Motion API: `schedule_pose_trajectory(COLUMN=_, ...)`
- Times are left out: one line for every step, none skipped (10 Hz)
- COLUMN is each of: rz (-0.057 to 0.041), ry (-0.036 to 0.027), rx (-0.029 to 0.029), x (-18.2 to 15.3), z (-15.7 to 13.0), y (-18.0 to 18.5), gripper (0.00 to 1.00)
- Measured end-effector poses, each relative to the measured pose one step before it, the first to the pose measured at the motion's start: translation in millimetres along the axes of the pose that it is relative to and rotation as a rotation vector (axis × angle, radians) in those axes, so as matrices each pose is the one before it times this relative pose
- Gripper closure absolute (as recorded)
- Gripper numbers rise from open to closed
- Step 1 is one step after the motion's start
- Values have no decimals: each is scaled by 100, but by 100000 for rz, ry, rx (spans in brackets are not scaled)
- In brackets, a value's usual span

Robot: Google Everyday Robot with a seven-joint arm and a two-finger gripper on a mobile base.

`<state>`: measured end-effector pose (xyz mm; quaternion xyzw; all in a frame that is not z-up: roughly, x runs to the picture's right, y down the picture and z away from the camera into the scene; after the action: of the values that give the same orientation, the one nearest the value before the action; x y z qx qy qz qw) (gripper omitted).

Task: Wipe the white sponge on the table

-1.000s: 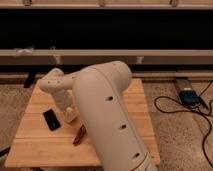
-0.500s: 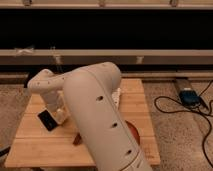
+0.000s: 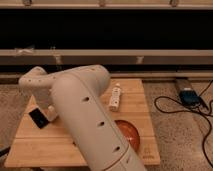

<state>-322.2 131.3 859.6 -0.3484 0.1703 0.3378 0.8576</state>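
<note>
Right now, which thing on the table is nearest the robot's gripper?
The black phone, at the left of the table: the gripper hangs right beside it, while the white power strip and the orange bowl lie farther right.

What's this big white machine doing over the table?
A one-armed robot has its arm bent down over the left side of the wooden table. Its gripper, closed, is low beside a black phone, largely hidden by the arm; the sponge it should wipe with isn't visible. A white bar-shaped device and an orange bowl lie farther right.
</note>
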Motion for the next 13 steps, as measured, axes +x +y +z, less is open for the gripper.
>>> schedule_pose_trajectory(rz=1153, ry=-694, rx=-211, x=-1180, z=95, y=-307, gripper=100)
schedule_pose_trajectory(rz=1318, ry=-693, rx=-84, x=-1104, z=6, y=-330, gripper=100)
schedule_pose_trajectory(rz=1710, ry=-740, rx=12, x=-1175, z=45, y=-440, gripper=100)
schedule_pose_trajectory(rz=1510, ry=-438, rx=166, x=-807, z=92, y=-384, gripper=100)
schedule_pose_trajectory(rz=2312, ry=-219, rx=341, x=-620, z=149, y=-919, gripper=100)
schedule_pose_trajectory(rz=2734, ry=-78, rx=28, x=-502, z=77, y=-1060, gripper=100)
schedule_pose_trajectory(rz=3011, ry=-504, rx=264, x=-482, z=-13, y=-1185, gripper=100)
schedule_pose_trajectory(rz=4386, ry=-717, rx=375, x=-450, z=-99, y=-1804, gripper=100)
schedule_pose_trajectory(rz=3080, ry=-443, rx=-21, x=-223, z=-91, y=-1239, gripper=100)
schedule_pose_trajectory(rz=3606, ry=-725, rx=113, x=-154, z=-180, y=-1557, gripper=100)
schedule_pose_trajectory(rz=3333, ry=-350, rx=-460, x=40, z=-162, y=-1390, gripper=100)
schedule_pose_trajectory(rz=3122, ry=96, rx=-100, x=292, z=-103, y=-1342, gripper=100)
schedule_pose_trajectory(rz=2078, ry=-143, rx=111, x=304, z=-85, y=-1100, gripper=100)
